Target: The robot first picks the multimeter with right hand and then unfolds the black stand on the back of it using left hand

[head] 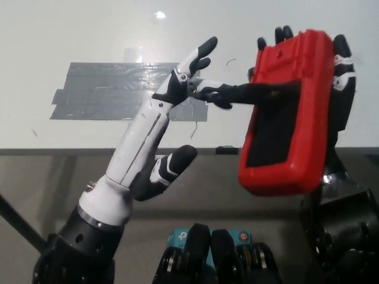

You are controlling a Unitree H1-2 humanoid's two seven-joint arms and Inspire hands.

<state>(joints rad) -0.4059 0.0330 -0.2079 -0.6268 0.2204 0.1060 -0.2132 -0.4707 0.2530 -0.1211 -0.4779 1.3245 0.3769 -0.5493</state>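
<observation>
The black right hand (331, 112) is mostly hidden behind the red multimeter (287, 112); only its fingertips show, curling over the top and right edge, clamped on the case and holding it up in the air, back facing us. The black stand (266, 92) sticks out leftward, hard to make out edge-on. The white left hand (160, 127) has its fingers spread, one fingertip (222, 97) touching the stand's end. Grey tape (100, 92) lies on the white table (71, 35) behind
</observation>
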